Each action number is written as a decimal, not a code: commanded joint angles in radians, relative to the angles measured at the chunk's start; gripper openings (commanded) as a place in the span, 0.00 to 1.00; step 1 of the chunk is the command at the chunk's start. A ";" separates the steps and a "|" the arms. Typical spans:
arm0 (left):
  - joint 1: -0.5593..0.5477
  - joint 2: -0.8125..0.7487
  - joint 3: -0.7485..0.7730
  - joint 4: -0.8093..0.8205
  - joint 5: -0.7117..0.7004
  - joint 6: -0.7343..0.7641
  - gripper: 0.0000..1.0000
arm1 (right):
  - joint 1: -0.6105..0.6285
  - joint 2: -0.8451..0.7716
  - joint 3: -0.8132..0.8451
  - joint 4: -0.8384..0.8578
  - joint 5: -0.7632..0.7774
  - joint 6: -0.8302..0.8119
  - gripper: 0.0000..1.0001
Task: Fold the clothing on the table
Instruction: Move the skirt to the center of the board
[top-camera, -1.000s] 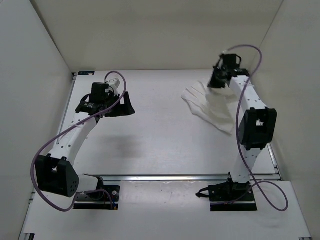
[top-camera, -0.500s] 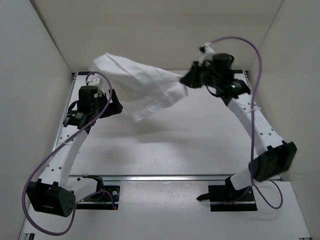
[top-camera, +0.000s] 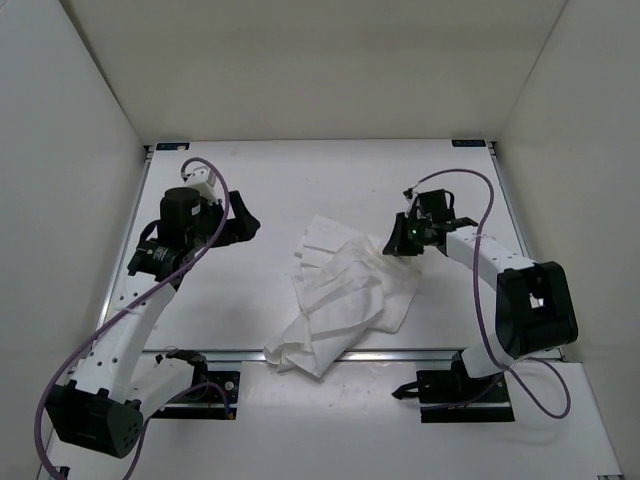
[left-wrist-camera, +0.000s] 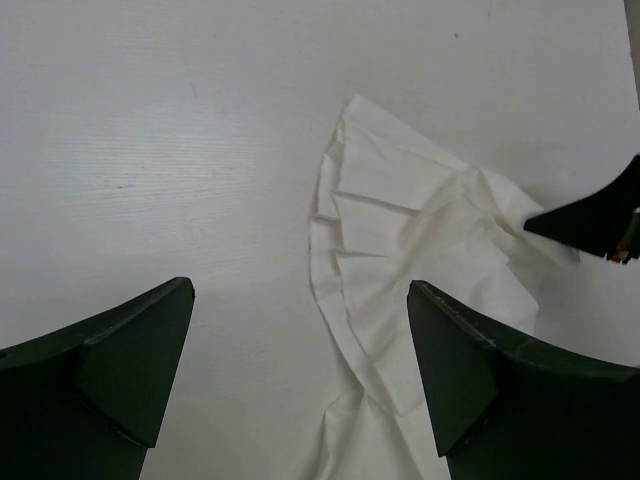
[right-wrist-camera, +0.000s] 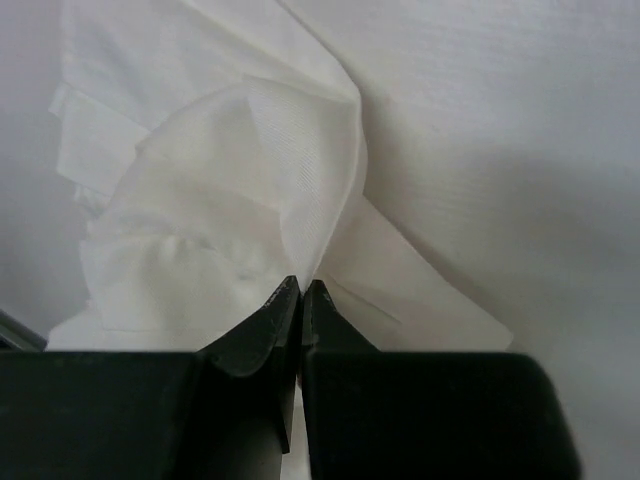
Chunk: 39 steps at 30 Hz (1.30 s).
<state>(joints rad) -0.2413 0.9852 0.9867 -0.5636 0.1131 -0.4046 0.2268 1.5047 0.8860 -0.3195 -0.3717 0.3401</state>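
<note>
The clothing (top-camera: 345, 290) lies bunched on the counter (top-camera: 300, 180), near the front rail (top-camera: 430, 352); with right jaws clamped on its corner and left jaws apart (empty), we risk a one-sided pull tightening the pleats

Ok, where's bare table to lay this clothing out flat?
Bare: the far half of the table, up to the back wall, and the strip between the left pincer and the clothing. Crowded: the clothing runs from the right pincer to the near rail.
</note>
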 joint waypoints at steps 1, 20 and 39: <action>-0.007 0.003 0.026 0.010 0.066 0.023 0.99 | 0.060 0.023 0.140 0.100 -0.044 -0.006 0.00; 0.008 -0.082 0.064 0.017 -0.059 0.026 0.99 | 0.073 0.050 0.870 0.098 -0.064 -0.017 0.00; 0.000 -0.025 0.036 0.039 0.002 0.010 0.99 | 0.355 0.104 0.304 0.118 -0.237 -0.043 0.00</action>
<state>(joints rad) -0.2394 0.9668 1.0229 -0.5438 0.0971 -0.3893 0.5983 1.6226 1.0657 -0.3759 -0.5251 0.2691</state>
